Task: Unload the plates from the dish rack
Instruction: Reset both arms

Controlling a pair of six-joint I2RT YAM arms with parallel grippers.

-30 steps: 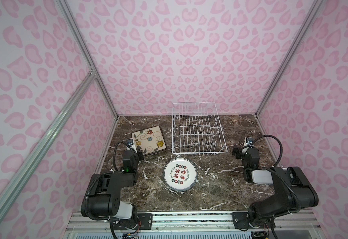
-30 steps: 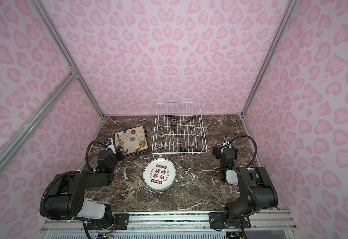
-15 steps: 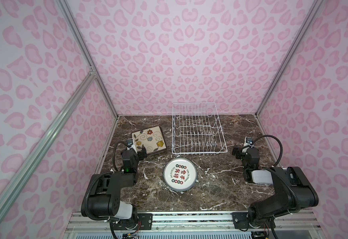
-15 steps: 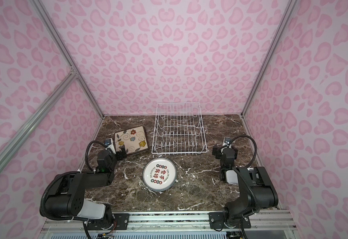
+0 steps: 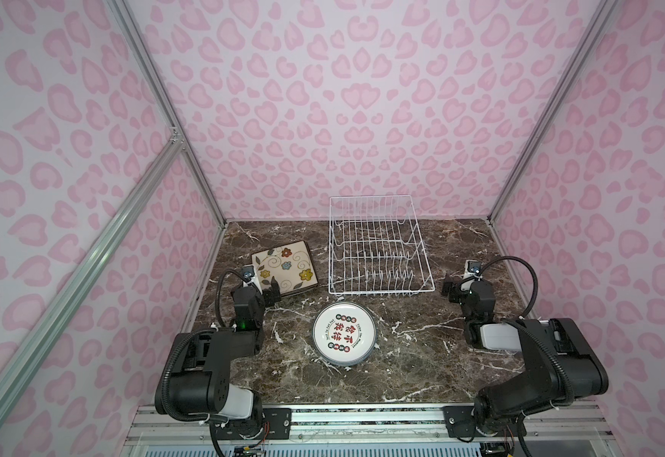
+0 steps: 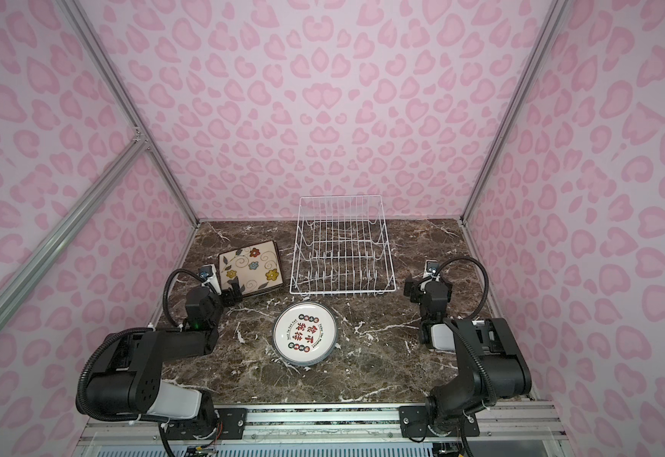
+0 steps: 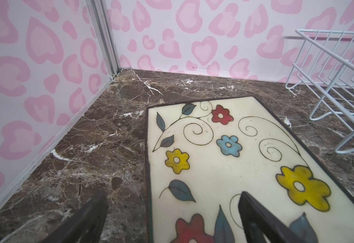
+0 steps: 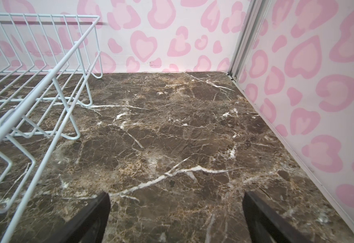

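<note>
Beside the empty dish rack (image 5: pixel 378 253), unloaded square plates (image 5: pixel 285 265) lie stacked, left gripper (image 7: pixel 173 196) spread astride their edge, right gripper (image 8: pixel 176 195) spread, idle.

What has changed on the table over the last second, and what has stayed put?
The left gripper opened its jaws at the near corner of the square plates; one finger now stands over them, one over the table. The stack did not visibly shift. The round plates, the empty dish rack and the open right gripper stayed as they were.
</note>
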